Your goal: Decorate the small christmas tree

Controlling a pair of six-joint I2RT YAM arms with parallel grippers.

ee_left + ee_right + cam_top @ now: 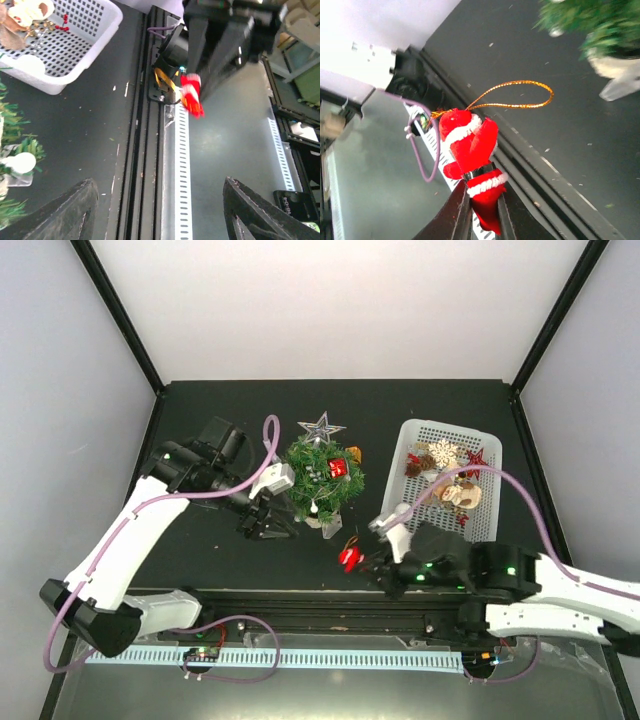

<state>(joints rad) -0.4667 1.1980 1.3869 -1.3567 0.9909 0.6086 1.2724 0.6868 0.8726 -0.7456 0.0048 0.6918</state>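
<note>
Greenery of the small christmas tree [322,480] sits near the middle of the dark counter [200,410], between the two arms and just left of the white mesh basket [400,490], apart from it. The tree stands upright on its round white pot [328,524], so its long axis runs straight up from the counter; in the top view the tip leans toward the far edge of the picture, capped by a silver star [320,427], and the pot shows at the near side. A red bauble [338,468] already hangs in the branches on the right. The left gripper [270,530] is just beside the tree's left flank at pot level, released, its jaws spread wide with nothing between them; its wrist view shows both dark fingers [65,215] well apart over the counter's near rail. The right gripper [365,560] hovers near the counter's front edge, in front of and slightly right of the tree, clenched on a red-and-white plush ornament [470,142]. The ornament juts out from the fingertips, and its gold loop [515,95] trails toward the tree's pot without touching it. Further ornaments lie heaped at the far end of the basket
</note>
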